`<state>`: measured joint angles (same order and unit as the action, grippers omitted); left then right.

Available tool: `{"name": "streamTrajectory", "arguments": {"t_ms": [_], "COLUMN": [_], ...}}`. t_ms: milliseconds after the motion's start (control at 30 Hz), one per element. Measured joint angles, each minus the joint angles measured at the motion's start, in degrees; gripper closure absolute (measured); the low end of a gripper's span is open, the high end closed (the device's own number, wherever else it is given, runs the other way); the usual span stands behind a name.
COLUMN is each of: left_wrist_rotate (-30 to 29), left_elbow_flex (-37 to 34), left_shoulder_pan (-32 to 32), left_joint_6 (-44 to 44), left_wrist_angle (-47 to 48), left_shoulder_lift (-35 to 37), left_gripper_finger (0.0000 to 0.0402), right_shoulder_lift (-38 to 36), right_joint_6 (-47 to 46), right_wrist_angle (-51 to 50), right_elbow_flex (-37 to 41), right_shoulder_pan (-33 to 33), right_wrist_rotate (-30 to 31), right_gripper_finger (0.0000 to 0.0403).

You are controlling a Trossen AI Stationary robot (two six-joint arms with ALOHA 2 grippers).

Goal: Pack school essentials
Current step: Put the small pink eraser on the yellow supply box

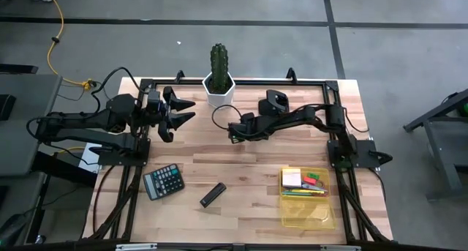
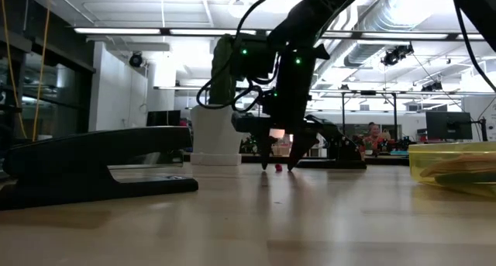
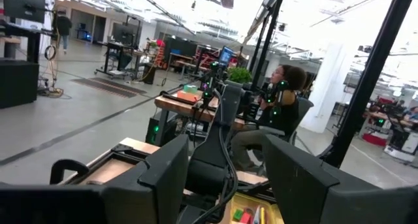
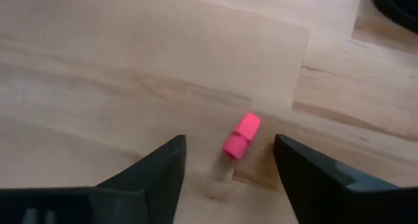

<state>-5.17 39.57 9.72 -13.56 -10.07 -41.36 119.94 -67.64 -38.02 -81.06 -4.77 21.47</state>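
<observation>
A small pink eraser-like piece (image 4: 240,136) lies flat on the wood, near the table's middle. My right gripper (image 4: 228,145) points down over it, open, one finger on each side and neither touching; the low view shows the fingertips (image 2: 268,159) just above the tabletop beside the piece (image 2: 278,167). In the high view this gripper (image 1: 233,133) hides the piece. A clear yellow box (image 1: 308,198) near the right edge holds a sticky-note pad (image 1: 292,178) and several pens and markers (image 1: 313,185). My left gripper (image 1: 186,110) waits open, raised at the far left.
A black calculator (image 1: 163,181) and a black stapler (image 1: 213,195) lie near the front edge; the stapler (image 2: 93,167) looms large in the low view. A cactus in a white pot (image 1: 219,77) stands at the far edge. A seated person (image 3: 284,103) shows beyond the table.
</observation>
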Motion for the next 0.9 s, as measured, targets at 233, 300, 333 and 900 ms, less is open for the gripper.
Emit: {"name": "streamTrajectory", "arguments": {"t_ms": [233, 300, 333, 900], "left_wrist_rotate": [0.0, 0.0, 0.0, 0.0], "left_elbow_flex": [0.0, 0.0, 0.0, 0.0], "left_shoulder_pan": [0.0, 0.0, 0.0, 0.0], "left_joint_6": [0.7, 0.7, 0.7, 0.7], "left_wrist_angle": [0.0, 0.0, 0.0, 0.0], "left_shoulder_lift": [0.0, 0.0, 0.0, 0.0], "left_gripper_finger": [0.0216, 0.0216, 0.0216, 0.0216], "right_shoulder_lift": [0.0, 0.0, 0.0, -0.5], "right_joint_6": [-0.5, 0.1, 0.6, 6.2], "right_wrist_angle": [-0.7, -0.8, -0.7, -2.7], "right_elbow_flex": [0.1, 0.1, 0.1, 0.2], "right_shoulder_pan": [-1.6, -2.1, -2.3, -2.4], "right_wrist_rotate": [-0.2, -0.7, -0.9, -3.1], "right_gripper_finger": [0.0253, 0.0276, 0.0286, 0.0365]}}
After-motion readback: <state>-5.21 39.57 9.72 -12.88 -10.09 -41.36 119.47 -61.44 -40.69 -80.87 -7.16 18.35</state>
